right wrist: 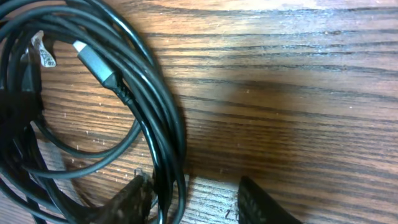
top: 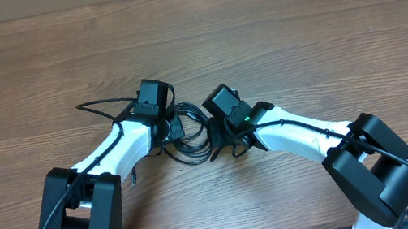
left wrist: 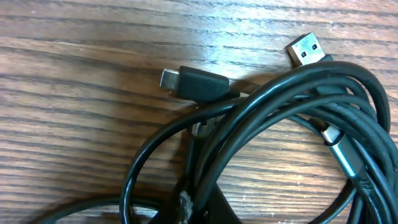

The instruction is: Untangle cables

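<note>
The cables (top: 186, 144) lie as a tangled bundle of thin black cords on the wooden table (top: 297, 26), between the two arms. The left wrist view shows the looped cables (left wrist: 292, 93), a black plug (left wrist: 196, 83), a silver USB plug (left wrist: 306, 51) and a third metal-tipped plug (left wrist: 336, 138). My left gripper (left wrist: 198, 204) is shut on strands at the coil's near edge. My right gripper (right wrist: 196, 202) stands open, and the cables (right wrist: 169, 146) run down between its fingers, close against the left fingertip (right wrist: 130, 200). In the overhead view the left gripper (top: 171, 128) and the right gripper (top: 220, 136) flank the bundle.
One cord (top: 92, 107) loops out to the left past the left arm, and a loose end (top: 133, 175) lies beside that arm's forearm. The two wrists stand close together over the bundle. Bare wood surrounds the tangle.
</note>
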Available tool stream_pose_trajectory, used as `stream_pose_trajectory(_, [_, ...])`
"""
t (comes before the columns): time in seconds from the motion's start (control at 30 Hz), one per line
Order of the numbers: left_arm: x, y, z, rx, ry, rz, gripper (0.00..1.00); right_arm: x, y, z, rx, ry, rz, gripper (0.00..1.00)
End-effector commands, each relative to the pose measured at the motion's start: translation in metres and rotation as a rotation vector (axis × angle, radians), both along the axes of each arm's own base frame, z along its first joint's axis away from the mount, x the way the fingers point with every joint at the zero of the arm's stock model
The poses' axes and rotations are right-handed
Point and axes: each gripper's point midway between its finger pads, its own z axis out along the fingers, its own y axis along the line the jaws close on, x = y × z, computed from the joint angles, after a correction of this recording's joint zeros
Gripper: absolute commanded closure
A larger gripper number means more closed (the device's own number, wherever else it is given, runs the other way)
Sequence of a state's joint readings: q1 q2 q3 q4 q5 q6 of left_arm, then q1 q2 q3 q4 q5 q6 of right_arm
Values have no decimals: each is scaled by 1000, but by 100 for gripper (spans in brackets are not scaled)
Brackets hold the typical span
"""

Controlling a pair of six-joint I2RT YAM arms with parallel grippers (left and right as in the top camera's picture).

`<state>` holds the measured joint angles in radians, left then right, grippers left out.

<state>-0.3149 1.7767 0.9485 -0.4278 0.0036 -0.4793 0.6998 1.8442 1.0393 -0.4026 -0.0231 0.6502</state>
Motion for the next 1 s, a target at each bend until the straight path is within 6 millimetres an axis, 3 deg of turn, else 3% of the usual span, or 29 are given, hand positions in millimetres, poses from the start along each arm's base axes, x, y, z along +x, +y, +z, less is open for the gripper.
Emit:
stream_pose_trajectory(0.0, [-19, 22, -22, 84, 77, 60, 94, 0, 0, -4, 2, 9, 3, 54])
stream_pose_trajectory(0.2, [-19, 34, -23, 79, 92, 113, 93, 0, 0, -4, 2, 10, 0, 53])
stream_pose_trajectory(0.37, [-20, 34, -23, 75, 94, 123, 91, 2, -2, -4, -10, 0, -6, 61])
stream_pose_trajectory(0.77, [-19, 33, -23, 67, 93, 123, 89, 2, 0, -6, -9, -2, 19, 60])
stream_pose_trajectory(0.83, [-19, 33, -23, 67, 94, 124, 89, 0, 4, -1, 14, 13, 35, 56])
stream_pose_trajectory(0.97, [-19, 33, -23, 65, 94, 130, 89, 9, 13, 35, 9, -43, 146, 53])
